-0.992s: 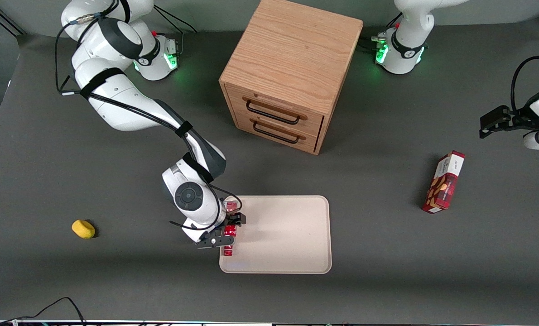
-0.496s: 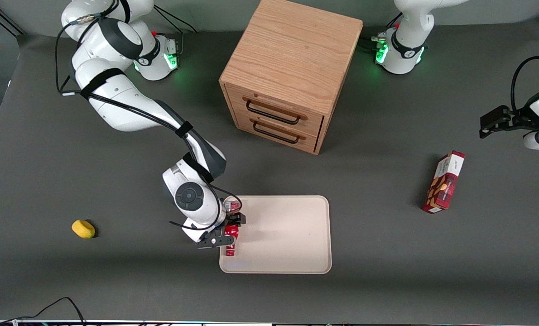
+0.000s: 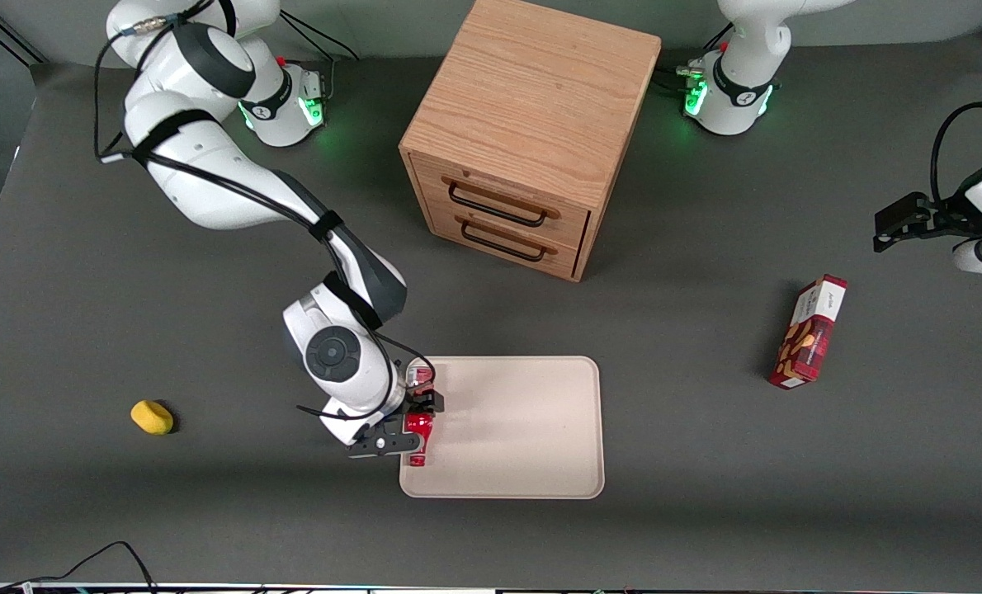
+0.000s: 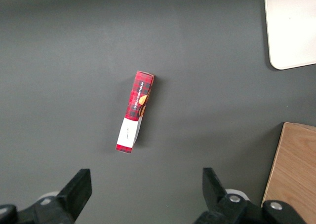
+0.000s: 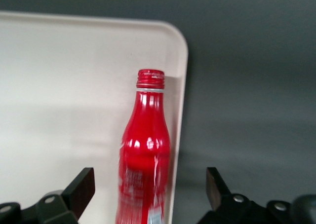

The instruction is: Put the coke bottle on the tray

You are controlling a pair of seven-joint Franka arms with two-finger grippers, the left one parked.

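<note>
The right arm's gripper [image 3: 413, 422] hangs over the edge of the tray [image 3: 524, 429] that faces the working arm's end of the table, and its fingers [image 5: 79, 189] stand wide apart, one on either side of the coke bottle [image 5: 144, 172] without touching it. The bottle lies on its side on the tray, close along that edge's low rim, with its long axis running parallel to the rim: the red cap points toward the front camera and the tray's rounded corner, and the base points toward the wooden drawer cabinet [image 3: 524, 132]. In the front view only part of the red body [image 3: 418, 437] shows under the gripper, with the silvery base just visible nearer the cabinet. The rest of the pale beige tray is bare. A yellow sponge-like lump [image 3: 152, 417] lies on the dark table [image 3: 705, 462] toward the working arm's end, well apart from the tray. A red snack box [image 3: 809, 332] lies toward the parked arm's end, also well apart from the tray.
</note>
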